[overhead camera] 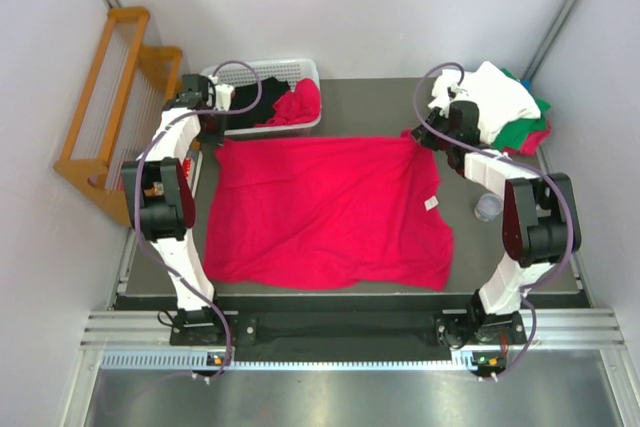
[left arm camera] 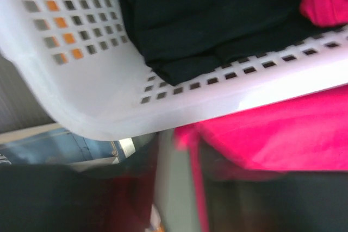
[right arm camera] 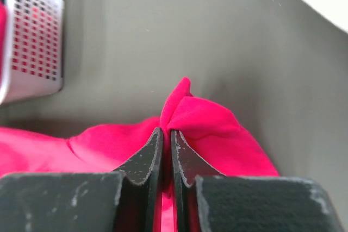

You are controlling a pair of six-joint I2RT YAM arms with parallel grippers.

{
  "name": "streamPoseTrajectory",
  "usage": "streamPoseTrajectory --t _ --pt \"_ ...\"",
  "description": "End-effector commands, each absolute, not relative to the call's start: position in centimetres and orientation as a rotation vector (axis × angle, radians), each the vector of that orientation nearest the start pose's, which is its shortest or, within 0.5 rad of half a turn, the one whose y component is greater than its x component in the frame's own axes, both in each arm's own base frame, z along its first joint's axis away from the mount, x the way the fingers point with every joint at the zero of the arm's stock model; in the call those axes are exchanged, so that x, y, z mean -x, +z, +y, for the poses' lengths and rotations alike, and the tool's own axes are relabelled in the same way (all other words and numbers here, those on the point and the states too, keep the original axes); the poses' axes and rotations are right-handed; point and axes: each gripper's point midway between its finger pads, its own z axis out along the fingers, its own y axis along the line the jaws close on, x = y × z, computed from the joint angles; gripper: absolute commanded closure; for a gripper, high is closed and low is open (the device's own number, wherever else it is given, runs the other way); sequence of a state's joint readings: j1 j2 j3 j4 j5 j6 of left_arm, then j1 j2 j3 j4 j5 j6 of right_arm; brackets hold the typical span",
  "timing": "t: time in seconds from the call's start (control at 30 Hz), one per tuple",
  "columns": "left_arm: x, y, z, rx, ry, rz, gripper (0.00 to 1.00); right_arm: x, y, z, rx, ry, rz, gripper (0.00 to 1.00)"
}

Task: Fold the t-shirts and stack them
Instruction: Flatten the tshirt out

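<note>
A crimson-red t-shirt (overhead camera: 320, 207) lies spread flat on the grey table, with its white label (overhead camera: 432, 203) near the right side. My right gripper (overhead camera: 425, 135) is at its far right corner. In the right wrist view this gripper (right arm camera: 167, 134) is shut on a pinch of the red cloth (right arm camera: 206, 129). My left gripper (overhead camera: 208, 132) is at the shirt's far left corner, beside the basket. In the blurred left wrist view its jaws (left arm camera: 179, 188) stand apart, with the shirt's edge (left arm camera: 261, 139) running between them. A pile of white (overhead camera: 495, 97) and green (overhead camera: 525, 132) tees sits at the far right.
A white lattice basket (overhead camera: 300, 69) at the far left holds a black tee (overhead camera: 262, 92) and a red one (overhead camera: 298, 105); its rim (left arm camera: 109, 96) is close above my left fingers. A clear cup (overhead camera: 487, 207) stands right of the shirt. An orange wooden rack (overhead camera: 110, 107) stands off the table's left.
</note>
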State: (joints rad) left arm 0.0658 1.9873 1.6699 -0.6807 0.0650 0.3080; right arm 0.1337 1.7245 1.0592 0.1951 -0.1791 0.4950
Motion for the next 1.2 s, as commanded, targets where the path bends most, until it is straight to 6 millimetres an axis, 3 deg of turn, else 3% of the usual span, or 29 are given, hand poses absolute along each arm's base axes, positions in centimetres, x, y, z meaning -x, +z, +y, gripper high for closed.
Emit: streamPoseTrajectory --t 0.0,0.03,0.07,0.17,0.33,0.4,0.43,0.47,0.53,0.57,0.6,0.7,0.8,0.9,1.03,1.17 --pt "-46.0 10.9 2.4 -0.303 -0.036 2.563 0.36 -49.6 14.8 11.1 -0.253 0.589 1.982 1.0" --pt "-45.6 11.1 2.2 -0.313 -0.041 2.558 0.23 -49.6 14.5 10.9 -0.257 0.586 1.986 1.0" --pt "-45.3 11.2 2.1 -0.323 -0.047 2.551 0.04 -49.6 14.4 10.9 -0.256 0.585 1.989 0.99" --pt "-43.5 12.0 1.3 -0.339 -0.093 2.546 0.02 -49.7 13.7 11.0 -0.254 0.587 2.005 0.93" --pt "-39.4 14.5 -2.6 -0.436 -0.297 2.505 0.01 -50.0 13.5 11.4 -0.248 0.607 2.022 0.92" --pt "-37.6 14.9 -4.2 -0.483 -0.34 2.5 0.01 -49.9 13.6 11.5 -0.247 0.616 2.026 0.81" --pt "-36.6 14.9 -5.1 -0.506 -0.378 2.515 0.01 -49.8 13.8 11.6 -0.247 0.623 2.024 0.72" --pt "-35.8 14.8 -6.3 -0.544 -0.399 2.518 0.02 -49.7 14.0 11.6 -0.247 0.626 2.023 0.53" --pt "-33.8 14.4 -7.8 -0.601 -0.421 2.533 0.01 -49.6 14.7 11.5 -0.239 0.618 2.011 0.39" --pt "-33.2 14.4 -8.3 -0.628 -0.424 2.53 0.01 -49.5 15.2 11.6 -0.234 0.612 2.005 0.11" --pt "-32.2 13.9 -8.7 -0.656 -0.426 2.54 0.02 -49.4 15.6 11.4 -0.234 0.605 2.0 0.01" --pt "-30.4 12.7 -9.9 -0.76 -0.398 2.565 0.01 -48.4 16.9 11.3 -0.235 0.594 1.994 0.0" --pt "-29.3 11.7 -10.5 -0.809 -0.39 2.592 0.02 -46.0 16.9 12.0 -0.253 0.584 2.046 0.0" --pt "-29.1 11.7 -10.6 -0.815 -0.386 2.6 0.02 -41.5 16.1 14.3 -0.219 0.623 2.116 0.0" --pt "-29.5 11.7 -10.3 -0.807 -0.358 2.614 0.02 -33.8 15.2 17.6 -0.051 0.608 2.245 0.0" --pt "-29.9 11.7 -10.4 -0.799 -0.358 2.612 0.02 -28.1 13.5 18.9 0.04 0.583 2.375 0.0"
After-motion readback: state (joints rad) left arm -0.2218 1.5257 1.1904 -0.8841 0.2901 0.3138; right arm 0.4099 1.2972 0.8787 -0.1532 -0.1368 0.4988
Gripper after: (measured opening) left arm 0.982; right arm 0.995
